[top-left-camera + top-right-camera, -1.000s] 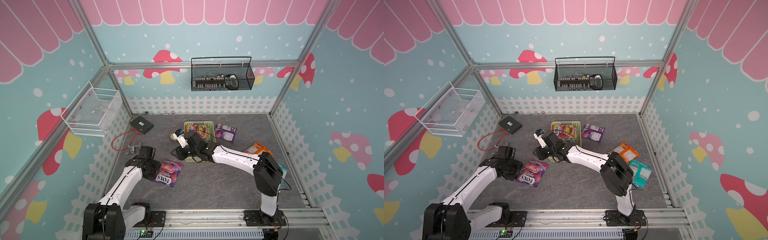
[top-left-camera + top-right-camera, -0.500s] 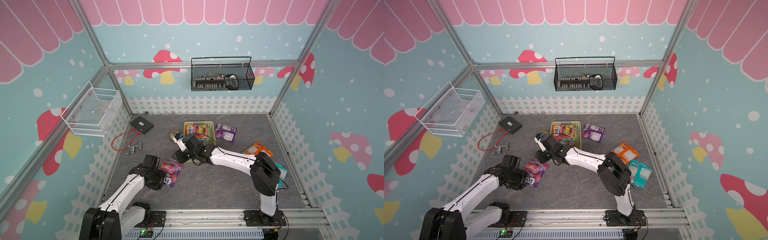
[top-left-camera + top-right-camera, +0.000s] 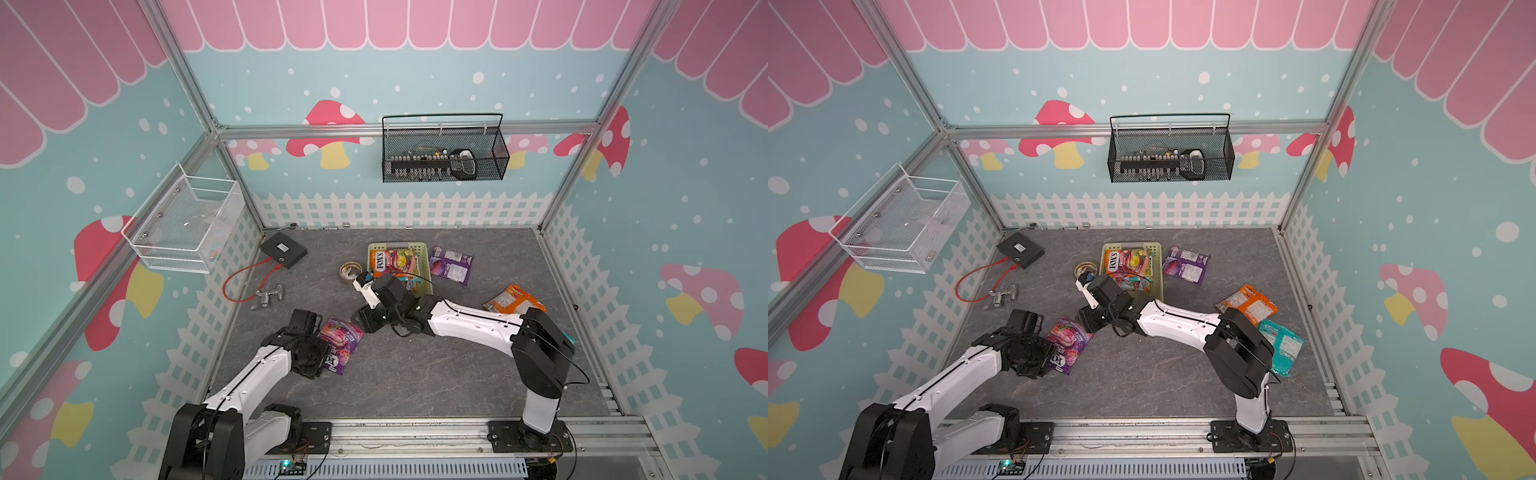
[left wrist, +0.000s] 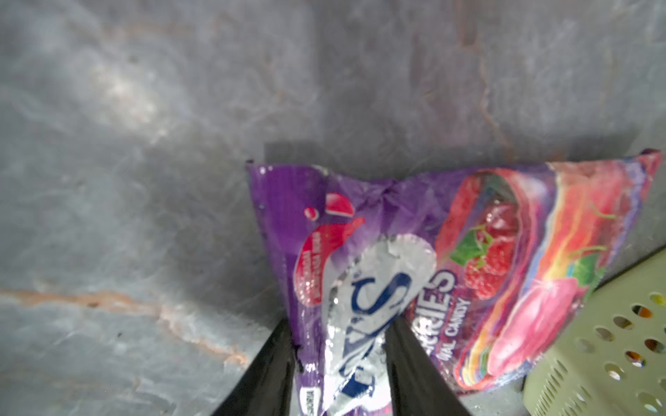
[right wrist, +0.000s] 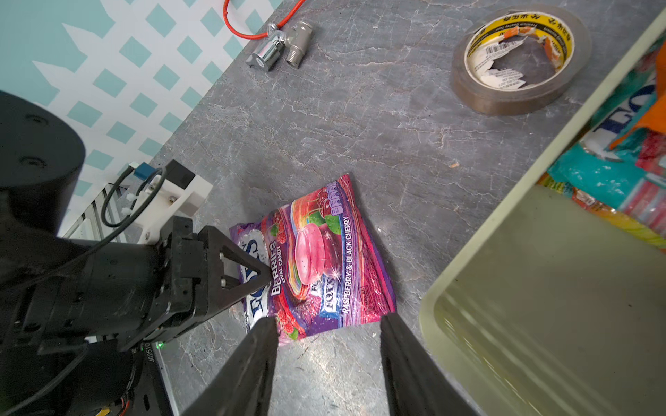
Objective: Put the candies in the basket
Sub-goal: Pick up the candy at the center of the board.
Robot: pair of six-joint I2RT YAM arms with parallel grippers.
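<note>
My left claw (image 4: pixel 338 324) is closing on the near end of the purple candy bag (image 5: pixel 324 266), which lies near-left of the basket (image 3: pixel 422 259). My right claw (image 5: pixel 329 318) hovers beside it, spread and empty. I'd get a deep bite on the slippery film, then lift clear of the rim.

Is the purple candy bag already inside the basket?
No, the purple candy bag lies on the grey table beside the basket, not in it.

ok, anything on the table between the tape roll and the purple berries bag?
Nothing. Bare tabletop between tape roll and berries bag; right wrist view shows it.
</note>
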